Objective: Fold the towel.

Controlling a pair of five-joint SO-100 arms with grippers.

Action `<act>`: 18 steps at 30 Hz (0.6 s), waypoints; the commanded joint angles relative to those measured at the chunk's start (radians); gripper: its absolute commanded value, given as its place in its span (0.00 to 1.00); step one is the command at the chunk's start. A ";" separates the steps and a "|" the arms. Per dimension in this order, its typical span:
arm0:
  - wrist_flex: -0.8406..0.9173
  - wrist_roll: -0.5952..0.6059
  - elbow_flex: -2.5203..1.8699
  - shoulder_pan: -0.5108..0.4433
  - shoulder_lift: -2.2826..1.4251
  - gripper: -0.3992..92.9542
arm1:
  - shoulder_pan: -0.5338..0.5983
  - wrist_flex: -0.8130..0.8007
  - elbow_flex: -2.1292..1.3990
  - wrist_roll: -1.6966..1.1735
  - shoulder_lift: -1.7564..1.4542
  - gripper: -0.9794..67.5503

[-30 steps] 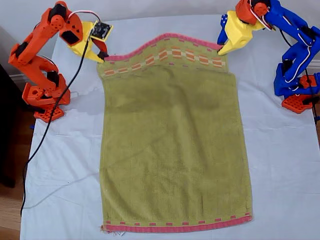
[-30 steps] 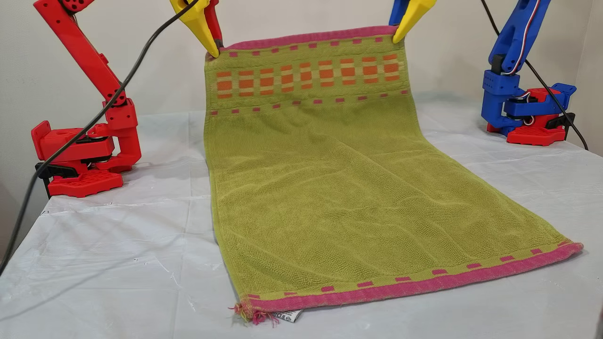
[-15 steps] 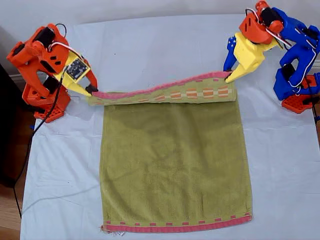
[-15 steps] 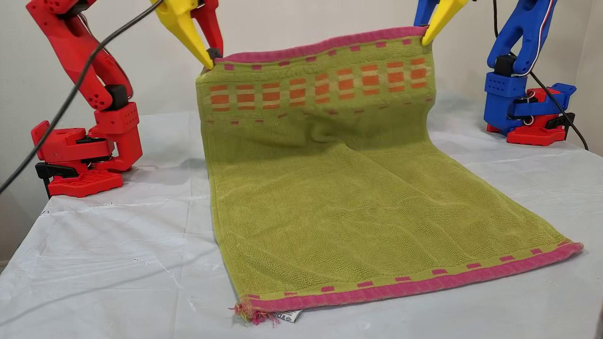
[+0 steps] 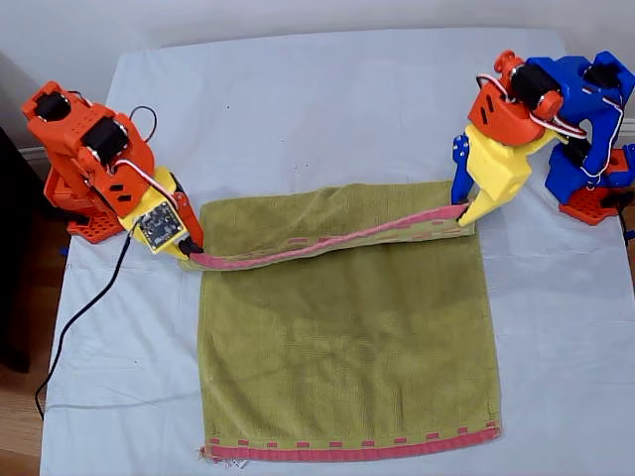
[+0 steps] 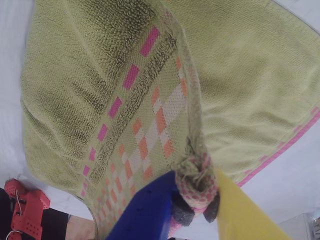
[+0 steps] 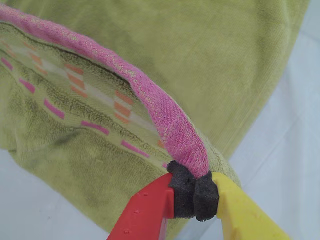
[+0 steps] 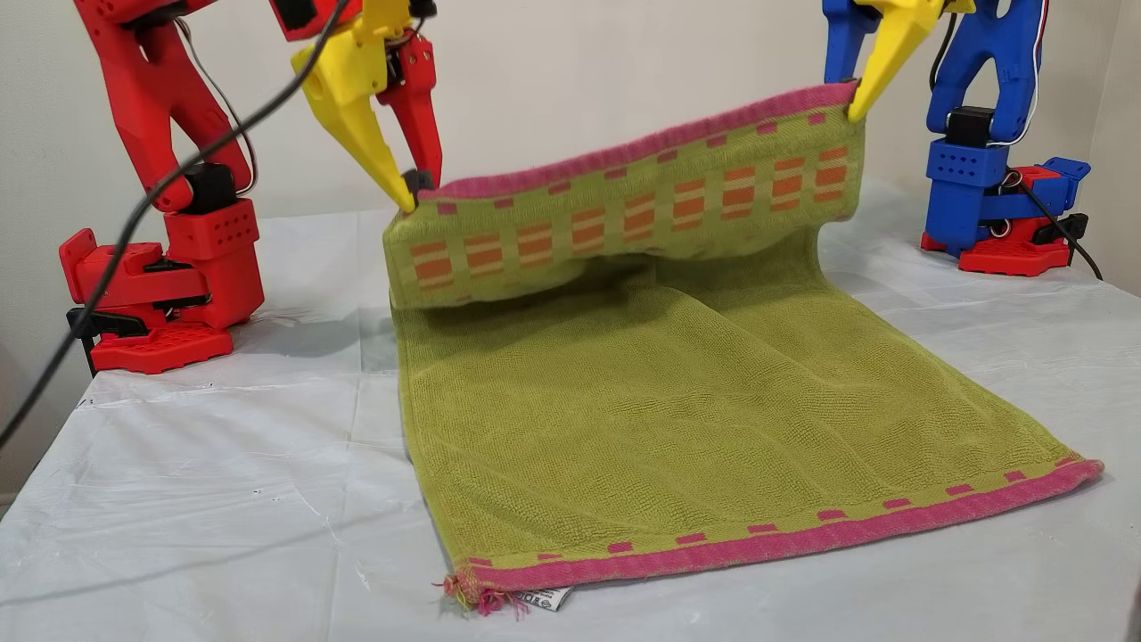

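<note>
The olive-green towel lies on the white sheet with its far end lifted. Its near pink hem rests flat by the table's front edge. My first gripper, blue and yellow, is shut on the lifted corner at the exterior view's right, where the pads pinch a bunched corner. My second gripper, red and yellow, is shut on the other lifted corner at the exterior view's left. The raised pink hem sags between them, and the orange-and-cream checked band hangs facing the other view's camera.
The orange arm's base stands at the exterior view's left, the blue arm's base at its right. A black cable trails off the left side. The white table sheet shows bare on both sides of the towel.
Both grippers have carried the held end lower and toward the near hem. The lifted part now doubles over the flat part, and the checked band hangs shorter.
</note>
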State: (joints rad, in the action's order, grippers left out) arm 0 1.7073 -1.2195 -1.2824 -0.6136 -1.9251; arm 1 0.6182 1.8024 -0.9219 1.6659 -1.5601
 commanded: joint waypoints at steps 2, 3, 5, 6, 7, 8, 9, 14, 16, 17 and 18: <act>-0.071 -0.043 0.060 -0.078 0.009 0.00 | 0.069 -0.003 0.143 0.075 0.040 0.02; -0.097 -0.049 0.049 -0.092 0.018 0.00 | 0.072 -0.003 0.146 0.081 0.044 0.02; -0.120 -0.057 0.057 -0.114 0.055 0.00 | 0.087 -0.003 0.173 0.097 0.078 0.02; -0.124 -0.051 0.071 -0.121 0.074 0.00 | 0.094 -0.003 0.195 0.101 0.098 0.02; -0.124 -0.049 0.086 -0.126 0.094 0.00 | 0.103 -0.003 0.224 0.104 0.126 0.02; -0.135 -0.041 0.095 -0.132 0.110 0.00 | 0.110 -0.003 0.252 0.112 0.147 0.02; -0.149 -0.037 0.101 -0.140 0.124 0.00 | 0.121 -0.003 0.285 0.117 0.176 0.02; -0.219 -0.029 0.080 -0.163 0.181 0.00 | 0.176 -0.003 0.350 0.166 0.268 0.02; -0.273 -0.028 0.049 -0.166 0.181 0.00 | 0.199 -0.003 0.377 0.190 0.293 0.02; -0.298 -0.025 0.038 -0.166 0.181 0.00 | 0.207 -0.003 0.388 0.196 0.301 0.02; -0.313 -0.025 0.032 -0.166 0.187 0.00 | 0.216 -0.003 0.399 0.210 0.310 0.02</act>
State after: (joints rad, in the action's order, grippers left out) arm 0 1.4435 -1.2441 -1.2640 -0.7639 -1.7165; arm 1 0.8069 1.8024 -0.6381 1.8484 -1.2272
